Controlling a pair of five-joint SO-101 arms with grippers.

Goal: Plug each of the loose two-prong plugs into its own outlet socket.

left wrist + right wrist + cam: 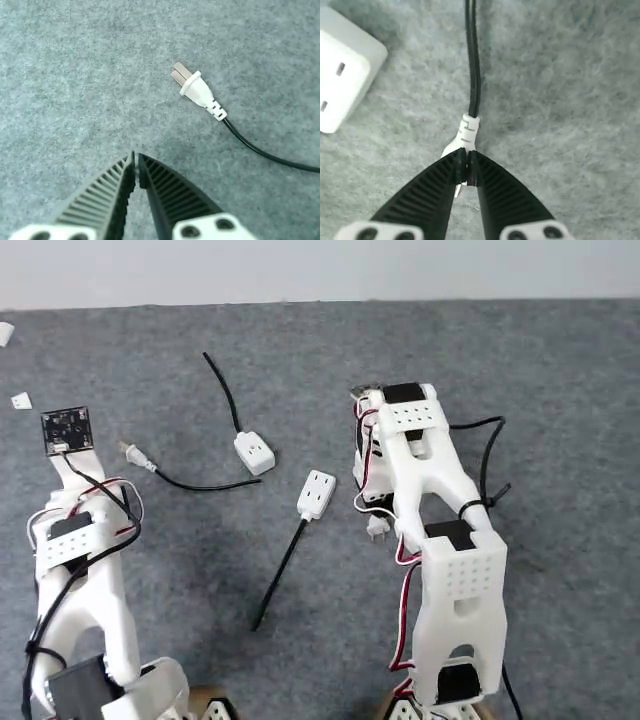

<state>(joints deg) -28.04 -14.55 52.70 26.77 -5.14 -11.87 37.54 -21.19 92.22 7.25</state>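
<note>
**Left gripper** (136, 162): jaws pressed together on nothing, tips over bare grey felt (75, 75). The first plug (196, 89) lies flat ahead of the tips and apart from them, trailing its black cord (260, 150). I see open felt on every side of it.

**Right gripper** (465, 161): jaws clenched on nothing just above the second plug (466, 131), low over the felt. I see its second cord (472, 60) running straight ahead.

**Sockets:** the near outlet socket (316, 494) sits beside that plug without touching it. The far outlet socket (254, 452) lies between the arms. Both have bare felt around them.

**Far edge:** the felt ends at a pale wall (320, 270).
</note>
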